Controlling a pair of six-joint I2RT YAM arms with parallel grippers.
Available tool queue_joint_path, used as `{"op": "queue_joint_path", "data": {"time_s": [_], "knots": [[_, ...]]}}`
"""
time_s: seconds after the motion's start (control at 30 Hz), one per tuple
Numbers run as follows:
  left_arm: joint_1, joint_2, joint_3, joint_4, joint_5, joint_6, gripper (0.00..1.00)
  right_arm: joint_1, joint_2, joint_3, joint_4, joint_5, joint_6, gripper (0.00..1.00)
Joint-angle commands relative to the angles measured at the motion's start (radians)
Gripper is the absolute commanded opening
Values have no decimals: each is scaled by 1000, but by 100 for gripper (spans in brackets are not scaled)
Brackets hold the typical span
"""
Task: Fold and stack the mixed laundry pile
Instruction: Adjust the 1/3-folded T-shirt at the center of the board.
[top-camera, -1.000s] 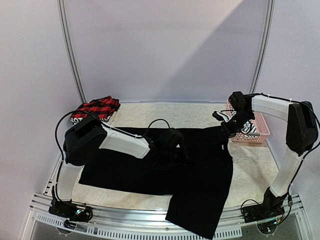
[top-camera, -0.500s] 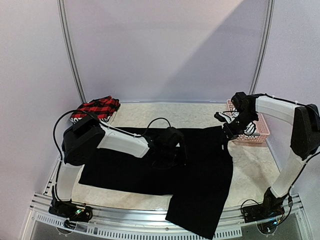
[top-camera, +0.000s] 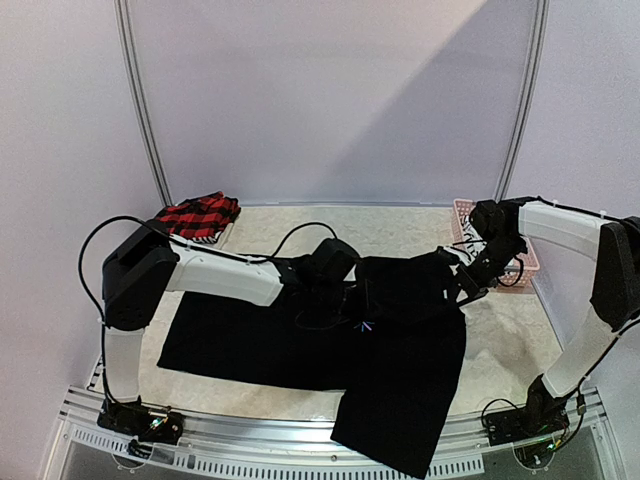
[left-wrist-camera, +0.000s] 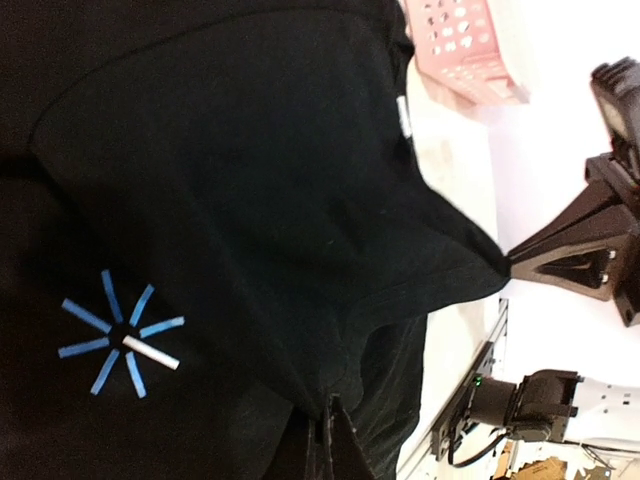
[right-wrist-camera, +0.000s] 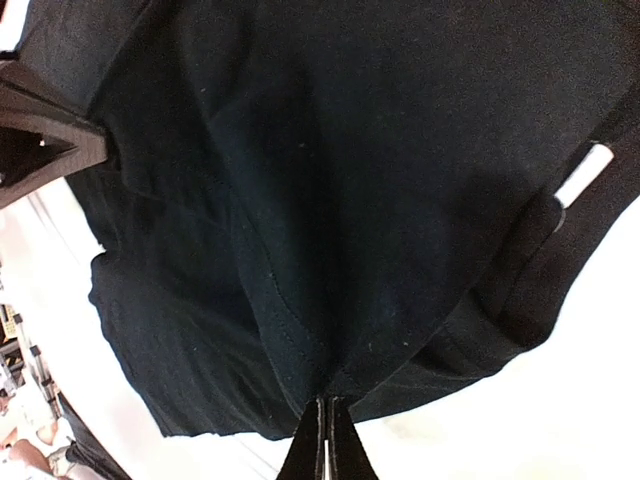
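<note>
A large black T-shirt (top-camera: 400, 350) lies spread over the table, its lower part hanging over the near edge. A blue star print (top-camera: 366, 326) shows on it, also in the left wrist view (left-wrist-camera: 120, 345). My left gripper (top-camera: 345, 300) is shut on a fold of the T-shirt (left-wrist-camera: 250, 200) near its middle. My right gripper (top-camera: 462, 283) is shut on the shirt's right edge (right-wrist-camera: 350, 200) and holds it lifted. The red-and-black plaid piece (top-camera: 198, 215) lies at the back left. The striped tank top is partly hidden from view.
A pink perforated basket (top-camera: 522, 262) stands at the back right, behind my right arm; it also shows in the left wrist view (left-wrist-camera: 465, 45). The table's metal front rail (top-camera: 280, 445) runs along the near edge.
The left gripper has closed on the shirt and lifted it a little. The right gripper moved down and right; the blue star print has come into view.
</note>
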Motion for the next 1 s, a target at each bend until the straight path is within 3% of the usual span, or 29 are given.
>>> {"op": "queue_joint_path", "data": {"time_s": [0.0,0.3,0.43,0.5,0.57,0.6,0.73,0.83,0.97], "knots": [[12,-27,-28,-59,53,-1,0,-5,6,-6,-36,-46,-28,2],[54,-18,-50,-90,53,24,0,62,51,23,-100,-113,-55,4],[68,-19,-18,-153,73,73,0,162,80,90,-202,-144,-114,27],[69,-22,16,-229,92,113,14,170,110,153,-282,-149,-167,34],[74,-57,41,-331,80,172,32,136,149,240,-380,-141,-229,37],[81,-87,45,-383,61,210,36,98,159,283,-405,-143,-243,37],[170,-216,55,-591,-89,419,44,-21,184,411,-290,-13,-226,37],[290,-294,46,-686,-186,531,45,-30,205,443,-147,158,-258,40],[412,-352,24,-739,-345,658,48,-29,260,451,22,259,-271,48]]}}
